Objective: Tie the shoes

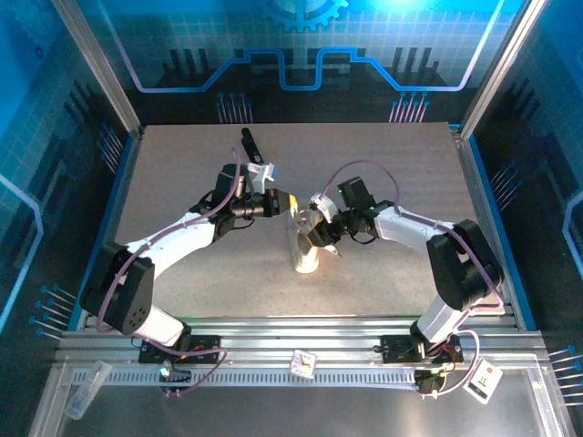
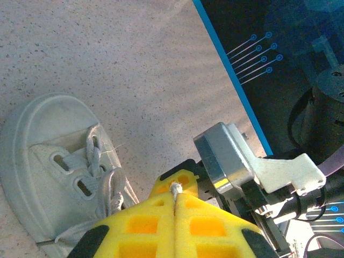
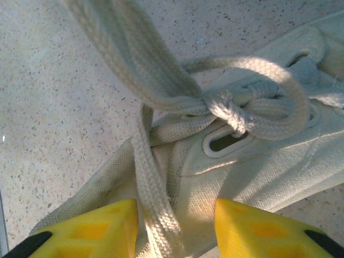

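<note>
— Entry one: left gripper (image 2: 176,200)?
— Yellow fingers (image 2: 140,223) pressed flat together. A strand of lace (image 2: 175,187) is nipped in the seam at their tips, so it is clamped on that strand.

— Entry two: right gripper (image 3: 174,228)?
— Fingers (image 3: 91,231) standing apart with a clear gap between them. A flat run of lace passes down through the gap, nearer the left-hand finger, and neither pad pinches it.

— Entry three: the sneaker (image 3: 269,172)?
— One, white canvas, low-top, on the speckled table (image 3: 48,80). It lies directly beyond and beneath the right fingers, with an eyelet (image 3: 228,142) just past their tips. From the left wrist it sits ahead and to the left of the closed fingers, toe cap furthest from them.

— Knot?
— One knot (image 3: 231,110), beyond the right fingertips, above that eyelet. A loop (image 3: 290,91) curves out on its right, and a broad strand rises away to the upper left.

— Overhead placement?
— Both sets of fingers close in on the shoe's far end at mid-table. The toe points away from the arm bases.

— Other stock?
— One small black bar (image 1: 248,141), well beyond the left fingers and apart from the shoe.
</note>
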### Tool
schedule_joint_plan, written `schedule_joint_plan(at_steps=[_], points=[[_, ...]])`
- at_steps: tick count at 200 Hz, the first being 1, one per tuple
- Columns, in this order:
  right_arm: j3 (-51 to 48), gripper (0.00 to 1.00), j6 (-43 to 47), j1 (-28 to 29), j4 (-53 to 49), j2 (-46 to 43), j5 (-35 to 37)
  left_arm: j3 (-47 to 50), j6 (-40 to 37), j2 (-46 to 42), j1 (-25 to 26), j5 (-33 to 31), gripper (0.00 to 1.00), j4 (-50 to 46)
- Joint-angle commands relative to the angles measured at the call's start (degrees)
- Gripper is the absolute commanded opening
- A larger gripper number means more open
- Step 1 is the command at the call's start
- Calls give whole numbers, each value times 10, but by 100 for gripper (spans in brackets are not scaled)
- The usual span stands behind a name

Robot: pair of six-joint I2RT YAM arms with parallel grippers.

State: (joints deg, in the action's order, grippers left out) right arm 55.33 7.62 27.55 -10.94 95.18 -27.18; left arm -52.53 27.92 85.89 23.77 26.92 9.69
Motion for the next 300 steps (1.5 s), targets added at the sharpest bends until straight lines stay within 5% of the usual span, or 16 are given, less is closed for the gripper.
schedule_joint_plan(at_steps=[1, 68, 189, 262, 300], points=[[19, 34, 0, 6, -29, 6, 7, -15, -16, 0, -6, 16, 5, -7], [6, 7, -1, 6, -59, -40, 34, -14, -21, -3, -16, 17, 4, -13], [-4, 9, -42, 7, -81, -46, 0, 8, -15, 16, -28, 27, 2, 11], [1, 1, -160, 90, 41, 9, 36, -25, -33, 43, -28, 32, 0, -12], [11, 23, -148, 88, 14, 2, 57, -34, -61, 31, -34, 28, 0, -51]])
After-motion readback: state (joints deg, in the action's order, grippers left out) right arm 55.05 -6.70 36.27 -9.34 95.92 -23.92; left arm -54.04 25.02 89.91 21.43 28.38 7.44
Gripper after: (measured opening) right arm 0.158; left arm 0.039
